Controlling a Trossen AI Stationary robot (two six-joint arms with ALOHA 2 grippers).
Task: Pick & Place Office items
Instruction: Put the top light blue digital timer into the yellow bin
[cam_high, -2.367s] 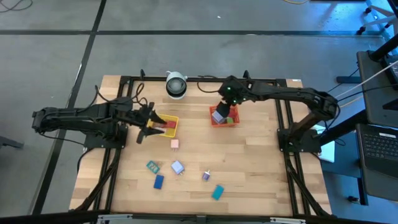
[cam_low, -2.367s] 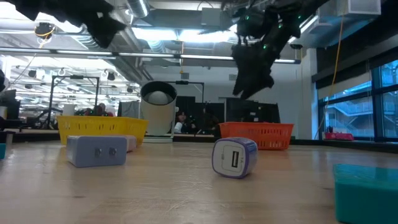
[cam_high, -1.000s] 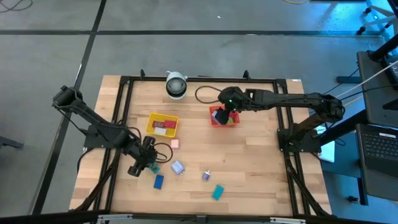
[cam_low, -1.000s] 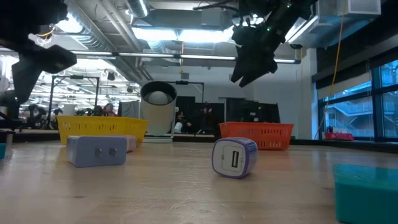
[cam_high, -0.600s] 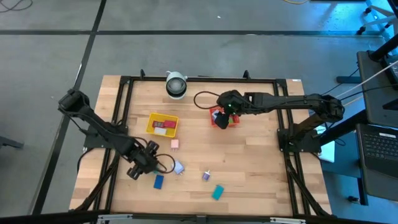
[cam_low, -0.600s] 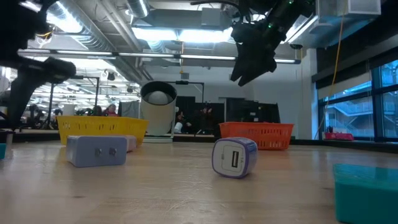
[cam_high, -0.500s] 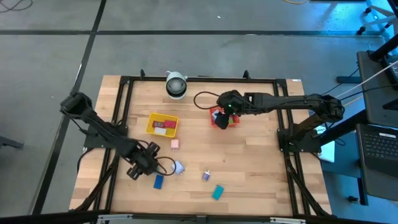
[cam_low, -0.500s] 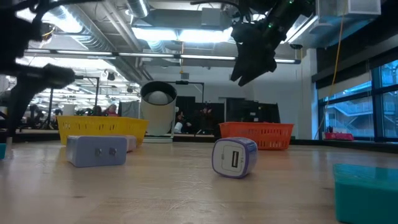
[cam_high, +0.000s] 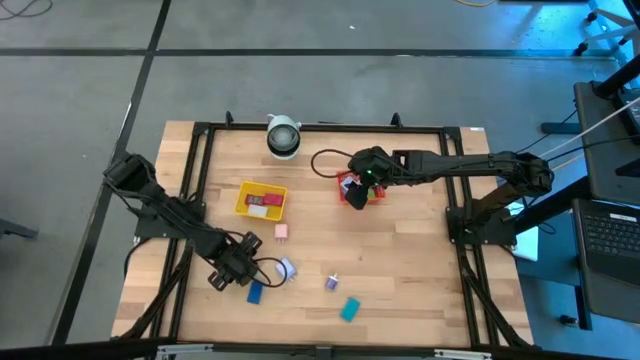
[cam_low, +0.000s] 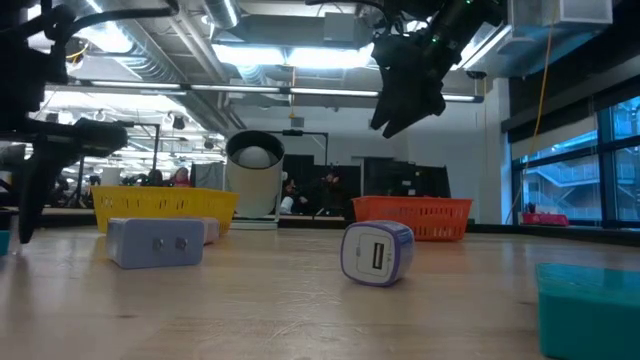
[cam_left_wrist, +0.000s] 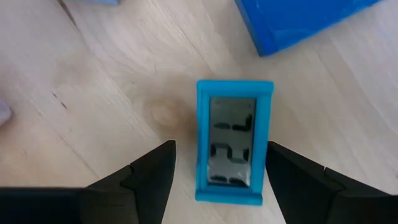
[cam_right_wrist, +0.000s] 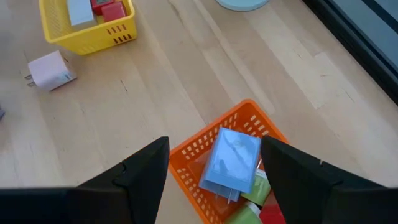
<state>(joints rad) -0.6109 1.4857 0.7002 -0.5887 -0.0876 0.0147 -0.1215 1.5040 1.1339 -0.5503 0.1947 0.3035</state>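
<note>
Since the earlier overhead frames the left arm has swung away from the yellow tray (cam_high: 261, 200) toward the near-left part of the table (cam_high: 400, 260), and its left gripper (cam_high: 243, 268) now hangs low over the loose pieces there. On the far side, the right arm reaches to the red tray (cam_high: 362, 190); the right gripper (cam_right_wrist: 213, 163) hovers above it with fingers spread and empty, a pale blue block (cam_right_wrist: 231, 159) lying in the tray beneath among green and red pieces.

From the left wrist, the open jaws straddle a small teal clock (cam_left_wrist: 234, 148) lying flat on the wood, one finger on each side and not yet touching. A blue block (cam_left_wrist: 298, 18) sits just beyond it. Other office items remain scattered: a whitish adapter (cam_high: 286, 268), a purple cube (cam_high: 331, 283), a teal piece (cam_high: 349, 309) and a pink one (cam_high: 281, 231).

The likely risk is a glancing close: the clock appears slightly off-centre toward one finger, so that pad may strike first and skid or twist the flat piece across the smooth wood rather than trap it.
</note>
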